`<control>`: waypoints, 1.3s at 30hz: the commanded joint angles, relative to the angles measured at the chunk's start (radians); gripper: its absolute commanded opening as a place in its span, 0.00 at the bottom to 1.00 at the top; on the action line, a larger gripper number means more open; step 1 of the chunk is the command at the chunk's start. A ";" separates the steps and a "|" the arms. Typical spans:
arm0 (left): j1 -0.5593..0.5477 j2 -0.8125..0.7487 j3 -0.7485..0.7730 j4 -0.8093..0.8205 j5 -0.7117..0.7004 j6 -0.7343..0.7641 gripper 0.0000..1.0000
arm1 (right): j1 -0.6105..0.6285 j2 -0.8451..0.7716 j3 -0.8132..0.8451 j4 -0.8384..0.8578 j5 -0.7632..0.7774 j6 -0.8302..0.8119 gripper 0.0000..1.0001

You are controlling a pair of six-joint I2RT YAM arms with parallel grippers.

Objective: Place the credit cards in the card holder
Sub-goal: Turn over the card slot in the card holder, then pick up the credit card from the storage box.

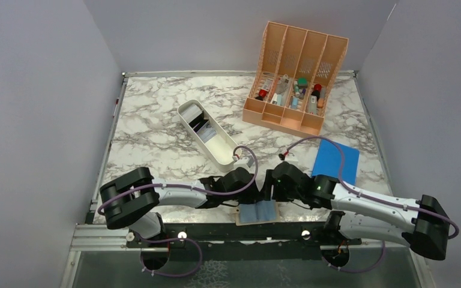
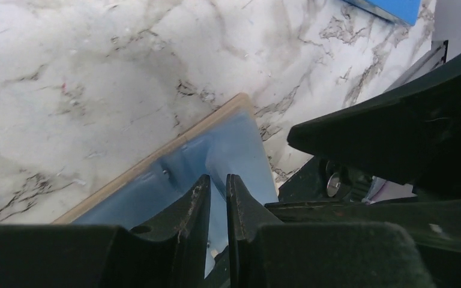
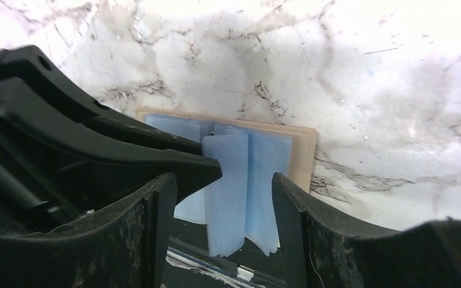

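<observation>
Card holder point(image 1: 258, 213): lay open flat, blue sleeves upward.
Left gripper point(image 2: 217, 180): hung over its left side, fingers nearly together; grasp could not be told.
Right gripper point(image 3: 222, 180): stood at its right, jaws spread, released.
Credit cards point(image 1: 201, 127): lay in white tray point(image 1: 221, 155), beyond it to the left.

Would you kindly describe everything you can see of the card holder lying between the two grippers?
The card holder lies open and flat on the marble table, at its near edge. Its outside shows only as a tan rim. Inside are pale blue, translucent, plastic-looking sleeves, and a few of these leaves stand up from the spine. The left gripper, jaws nearly together, seems to pinch one sleeve. The right gripper hangs open over the raised leaves; contact cannot be told.
</observation>
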 commanded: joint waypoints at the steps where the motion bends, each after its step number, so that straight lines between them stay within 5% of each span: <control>1: -0.011 0.031 0.065 0.066 0.105 0.014 0.19 | -0.006 -0.056 0.063 -0.109 0.081 0.006 0.65; 18: 0.021 0.123 0.197 0.017 0.138 0.101 0.29 | -0.005 -0.192 -0.014 -0.047 -0.105 -0.053 0.51; 30: 0.130 -0.006 0.419 -0.418 -0.078 0.350 0.37 | -0.006 -0.167 -0.022 0.014 -0.163 -0.127 0.50; 39: 0.332 -0.114 0.570 -0.627 -0.239 0.596 0.39 | -0.007 -0.188 -0.016 0.006 -0.123 -0.154 0.50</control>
